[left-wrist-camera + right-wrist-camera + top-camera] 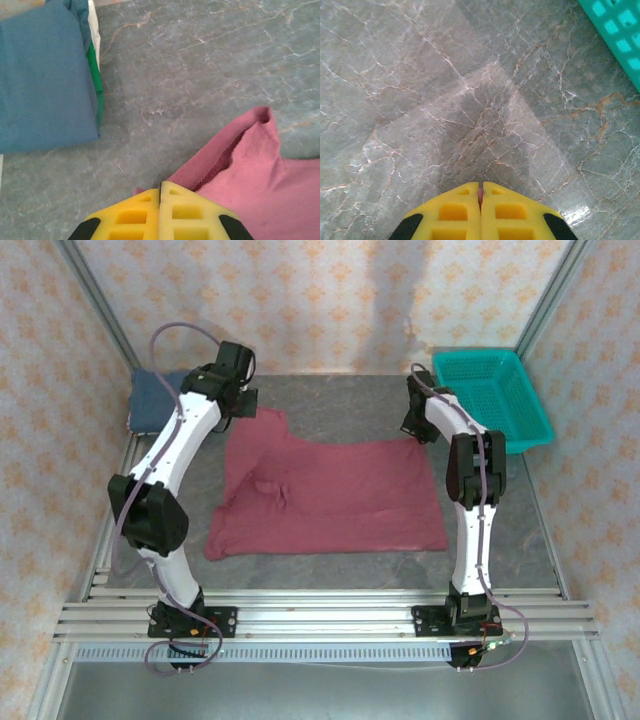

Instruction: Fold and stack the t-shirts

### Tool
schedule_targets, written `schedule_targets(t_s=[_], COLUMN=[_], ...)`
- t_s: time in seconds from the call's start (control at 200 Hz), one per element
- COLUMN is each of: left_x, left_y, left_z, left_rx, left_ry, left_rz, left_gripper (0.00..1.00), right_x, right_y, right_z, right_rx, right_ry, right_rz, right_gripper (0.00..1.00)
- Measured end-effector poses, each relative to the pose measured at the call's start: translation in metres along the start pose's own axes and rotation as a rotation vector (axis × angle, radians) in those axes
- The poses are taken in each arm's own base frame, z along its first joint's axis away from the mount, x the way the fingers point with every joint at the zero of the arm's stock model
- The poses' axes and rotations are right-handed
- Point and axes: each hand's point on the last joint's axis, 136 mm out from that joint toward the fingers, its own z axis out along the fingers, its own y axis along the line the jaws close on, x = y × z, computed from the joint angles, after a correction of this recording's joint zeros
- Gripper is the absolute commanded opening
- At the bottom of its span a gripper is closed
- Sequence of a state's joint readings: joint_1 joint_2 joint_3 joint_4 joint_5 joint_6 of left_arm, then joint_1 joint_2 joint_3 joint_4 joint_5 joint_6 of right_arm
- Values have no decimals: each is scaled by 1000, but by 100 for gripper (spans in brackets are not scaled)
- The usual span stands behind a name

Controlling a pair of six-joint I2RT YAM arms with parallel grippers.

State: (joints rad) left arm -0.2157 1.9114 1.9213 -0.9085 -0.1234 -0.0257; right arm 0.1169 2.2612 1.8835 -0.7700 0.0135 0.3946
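The maroon t-shirt (320, 495) lies spread in the middle of the table, its far left corner lifted, with a small crease near its left part. My left gripper (238, 412) is at its far left corner, its yellow jaws shut (160, 187) on the shirt's edge (250, 170); a bit of cloth peeks out left of the tips. At the far right corner my right gripper (416, 430) is shut (480, 192), with a thin sliver of maroon cloth pinched between its fingers. The dark blue t-shirt (155, 400) sits folded at the back left (45, 75).
A teal mesh basket (495, 395) stands at the back right, its corner close to my right gripper (620, 35). Grey marbled tabletop (340, 395) lies bare behind the maroon shirt. Patterned walls close in the sides and back.
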Motion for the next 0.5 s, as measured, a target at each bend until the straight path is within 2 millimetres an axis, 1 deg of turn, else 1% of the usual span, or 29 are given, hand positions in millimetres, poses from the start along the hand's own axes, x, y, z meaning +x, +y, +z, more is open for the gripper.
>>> schedule_targets(t_s=[0.09,0.175,0.26,0.34,0.495], left_x=[-1,5,12,16,14], left_y=[1,1,2,4,14], left_z=[20,40,54,62,64], left_rx=[-45,-78,-104,-117,-146], left_ry=[24,60,92,108,105], left_rz=[41,83,111,116,104], left_gripper=[0,0,0,0,0], right_x=[-5,-10,-11,-11,-11], right_y=[3,6,6,6,6], right_z=[-4,-7,-8,-8,-7], right_rx=[-12,-20,-22,-21,-20], right_ry=[-13,-26,-28,-27,-27], right_rz=[-3,-4,-7,-8,-15], right_gripper=[0,0,0,0,0])
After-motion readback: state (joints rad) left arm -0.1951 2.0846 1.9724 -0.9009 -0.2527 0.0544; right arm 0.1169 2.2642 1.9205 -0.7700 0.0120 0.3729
